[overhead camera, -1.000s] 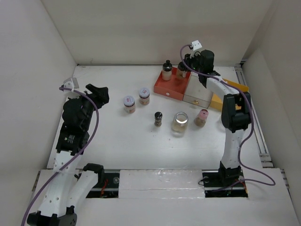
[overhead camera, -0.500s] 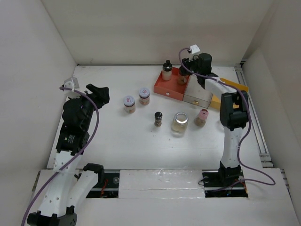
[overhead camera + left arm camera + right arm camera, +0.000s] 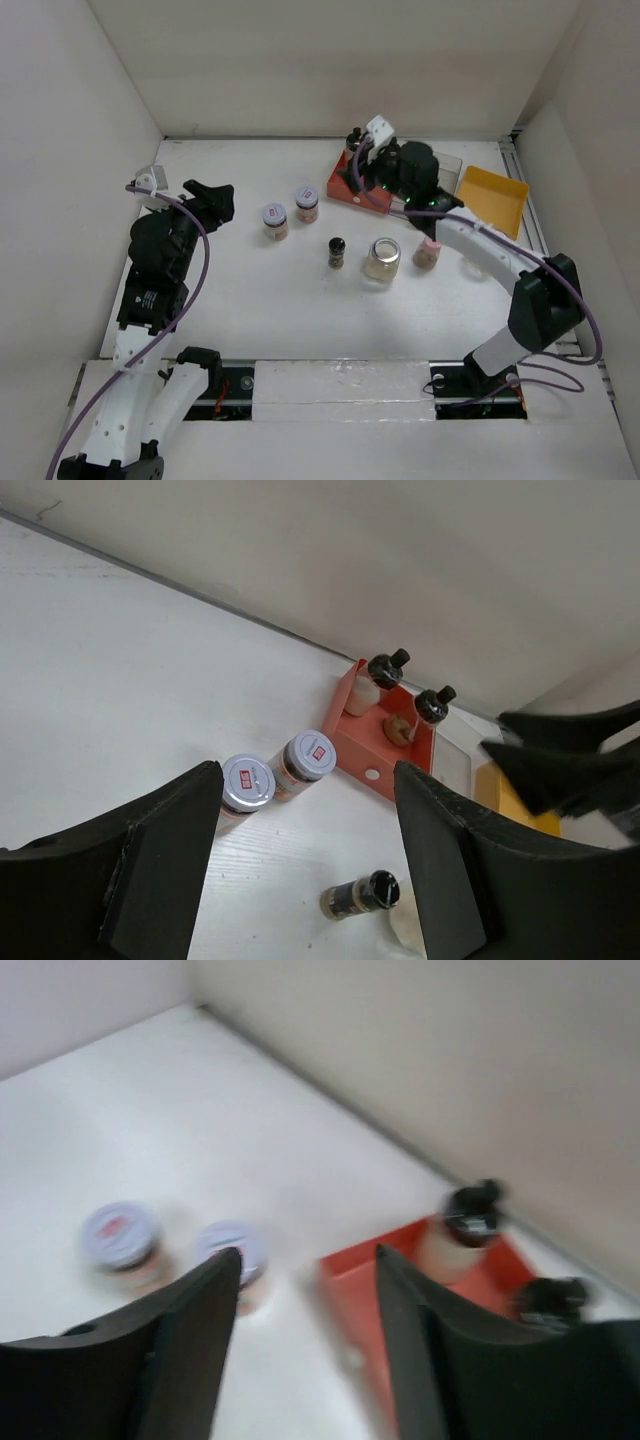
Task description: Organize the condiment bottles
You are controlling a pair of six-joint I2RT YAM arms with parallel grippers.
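The left gripper [image 3: 300,865] hangs over the left part of the table [image 3: 230,300]. Its jaws are spread and nothing is between them. To its right stand a first lilac-lidded jar [image 3: 274,221] and a second lilac-lidded jar [image 3: 307,202], just beside each other. Further right, nearer to the arms, a small black-capped bottle [image 3: 337,252], a wide clear jar [image 3: 382,260] and a pink-capped bottle [image 3: 428,250] stand in a loose row, each apart from the others. Behind them the red tray [image 3: 372,762] holds two upright bottles, the rear black-capped bottle [image 3: 370,685] and the front black-capped bottle [image 3: 428,712]. The right gripper [image 3: 305,1330] hangs close to this tray, on its right, with jaws apart and holding nothing; its wrist view is blurred. A clear tray [image 3: 455,767] and a yellow tray [image 3: 490,198] follow at the far right.
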